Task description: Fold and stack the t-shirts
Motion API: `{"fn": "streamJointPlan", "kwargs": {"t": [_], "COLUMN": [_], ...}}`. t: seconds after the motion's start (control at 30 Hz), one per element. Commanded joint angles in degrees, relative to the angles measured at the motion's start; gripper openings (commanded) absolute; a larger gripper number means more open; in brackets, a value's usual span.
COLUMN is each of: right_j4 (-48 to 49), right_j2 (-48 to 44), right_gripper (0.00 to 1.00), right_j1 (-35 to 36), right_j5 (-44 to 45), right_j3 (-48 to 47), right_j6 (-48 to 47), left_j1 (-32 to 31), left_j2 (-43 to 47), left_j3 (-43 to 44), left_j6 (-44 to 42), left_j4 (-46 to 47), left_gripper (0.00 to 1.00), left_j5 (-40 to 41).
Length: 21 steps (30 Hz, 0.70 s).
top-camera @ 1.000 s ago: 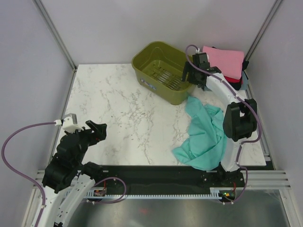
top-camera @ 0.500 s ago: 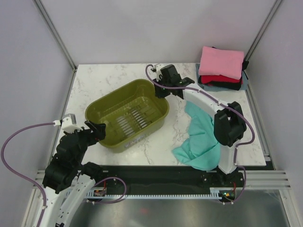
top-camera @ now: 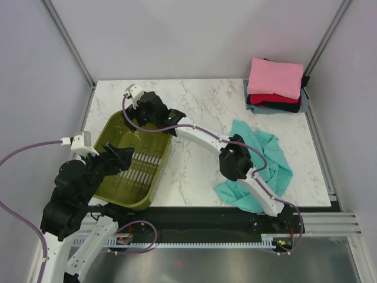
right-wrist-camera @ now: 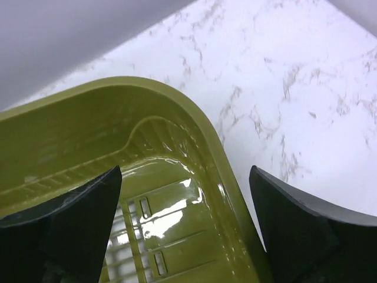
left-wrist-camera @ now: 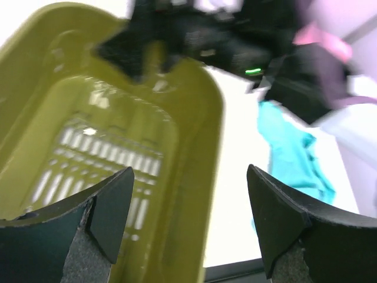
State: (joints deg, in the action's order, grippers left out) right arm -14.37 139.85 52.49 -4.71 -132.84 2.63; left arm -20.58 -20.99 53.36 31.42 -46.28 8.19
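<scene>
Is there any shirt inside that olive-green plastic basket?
No, the olive-green plastic basket shows only its bare slotted floor; the crumpled teal t-shirt lies well outside it.

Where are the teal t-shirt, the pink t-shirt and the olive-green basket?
teal t-shirt [top-camera: 275, 166], top external view, on its crumpled right half.
pink t-shirt [top-camera: 275, 76], top external view, middle of its folded top face.
olive-green basket [top-camera: 142, 171], top external view, on its bare slotted floor.

The left claw, fingers apart, frames an olive basket and teal shirt.
</scene>
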Motion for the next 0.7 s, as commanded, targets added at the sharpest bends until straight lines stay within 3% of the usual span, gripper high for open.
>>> {"fn": "streamJointPlan", "kwargs": {"t": [0.0, 0.23, 0.43, 0.57, 0.67], "right_j4": [3.46, 10.42, 6.82, 6.72, 6.64], "right_j2": [2.10, -17.13, -35.85, -51.03, -60.29], "right_gripper": [0.98, 0.98, 0.98, 0.98, 0.98], "right_j1": [2.00, -2.82, -18.20, -25.31, -27.00], "right_j5": [4.34, 23.31, 23.52, 25.54, 25.19], "right_j3": [-10.25, 8.54, 22.07, 37.77, 48.32], "right_j6": [5.53, 4.66, 11.78, 13.18, 14.50], "left_j1": [0.36, 0.36, -0.07, -4.80, -14.82], "left_j2": [-2.82, -10.45, -16.17, -24.51, -34.09], "left_j3": [6.13, 6.14, 3.24, 4.20, 7.88], "left_j6": [-4.52, -6.46, -5.67, -4.53, -3.12], "left_j4": [0.23, 0.31, 5.84, 9.88, 8.32], "left_gripper": [0.84, 0.80, 0.79, 0.77, 0.79], "left_j5": [-7.29, -19.78, -25.85, -25.60, -14.45]}}
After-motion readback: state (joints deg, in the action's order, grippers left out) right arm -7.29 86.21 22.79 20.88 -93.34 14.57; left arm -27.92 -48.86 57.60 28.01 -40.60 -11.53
